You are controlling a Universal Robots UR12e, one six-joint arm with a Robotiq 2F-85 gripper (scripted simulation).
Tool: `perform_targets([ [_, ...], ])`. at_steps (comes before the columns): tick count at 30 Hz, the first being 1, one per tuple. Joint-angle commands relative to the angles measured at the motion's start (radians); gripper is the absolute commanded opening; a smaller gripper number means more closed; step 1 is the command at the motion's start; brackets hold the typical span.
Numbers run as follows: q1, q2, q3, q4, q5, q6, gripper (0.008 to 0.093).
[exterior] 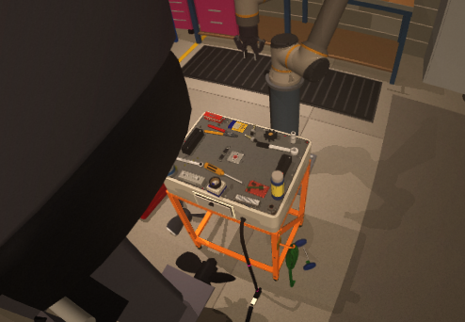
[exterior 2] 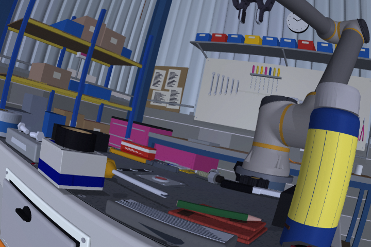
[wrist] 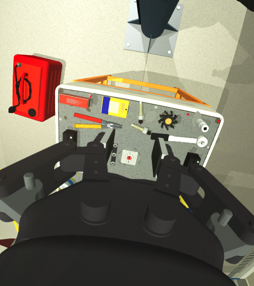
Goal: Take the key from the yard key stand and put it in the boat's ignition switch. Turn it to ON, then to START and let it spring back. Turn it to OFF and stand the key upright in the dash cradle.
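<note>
My gripper (wrist: 133,149) (exterior: 250,51) (exterior 2: 251,16) hangs high above the grey work table (exterior: 240,162), fingers pointing down. The ignition switch (wrist: 129,157) (exterior: 235,156) (exterior 2: 160,178), a small square plate with a red centre, sits near the middle of the table, right below the fingers in the wrist camera. A black block stand (wrist: 69,136) sits at the table's left edge and another black block (wrist: 192,159) at its right edge. I cannot make out the key. The gripper is partly open and empty.
A huge dark hull (exterior: 80,129) fills the left of the side camera. The table holds pliers (wrist: 98,124), a ratchet (wrist: 178,138), a screwdriver (exterior: 221,170) and a yellow-blue can (exterior 2: 323,171). A red fuel can (wrist: 34,86) stands on the floor beside it. The arm's base (exterior: 284,100) stands behind the table.
</note>
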Motion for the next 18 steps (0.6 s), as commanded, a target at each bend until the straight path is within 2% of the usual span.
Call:
perform_targets([
  [1,0.0,0.0,-0.001,0.0,0.0,0.0,0.048],
  [18,0.001,0.002,-0.001,-0.002,0.0,-0.006,0.048],
])
